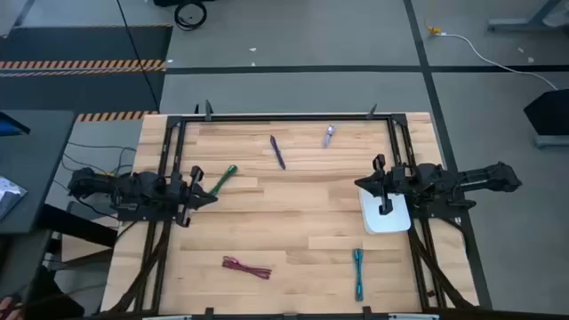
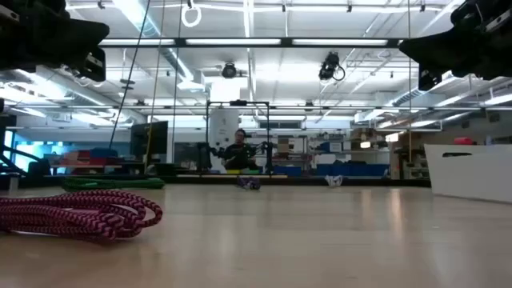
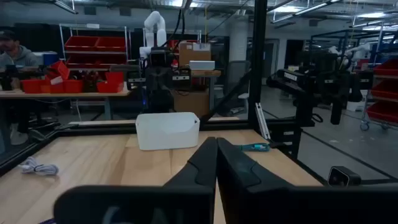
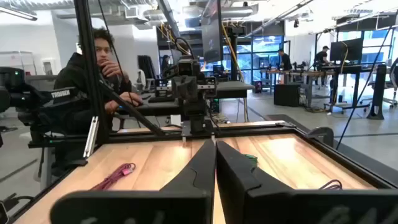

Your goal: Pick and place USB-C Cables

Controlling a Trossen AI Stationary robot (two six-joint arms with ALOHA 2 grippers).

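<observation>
Five cables lie apart on the wooden table: green (image 1: 222, 180), dark purple (image 1: 277, 151), silvery lilac (image 1: 329, 135), maroon red (image 1: 246, 266) and teal (image 1: 358, 271). My left gripper (image 1: 210, 196) hovers at the left edge, just near-left of the green cable, fingers shut (image 3: 216, 168) on nothing. My right gripper (image 1: 361, 184) hovers at the right edge, over the far-left part of the white tray (image 1: 388, 219), also shut (image 4: 216, 168) on nothing. The right wrist view shows the maroon cable (image 4: 115, 176), the green one (image 4: 249, 157) and the purple one (image 4: 329, 185). The left wrist view shows the teal cable (image 3: 252, 147) and the lilac one (image 3: 37, 166).
The white tray (image 3: 166, 129) stands on the table by the right edge. A black frame (image 1: 284, 116) runs around the tabletop. Bare wood lies in the middle between the cables. A person (image 4: 93, 68) sits beyond the table's left side, and others are farther off in the room.
</observation>
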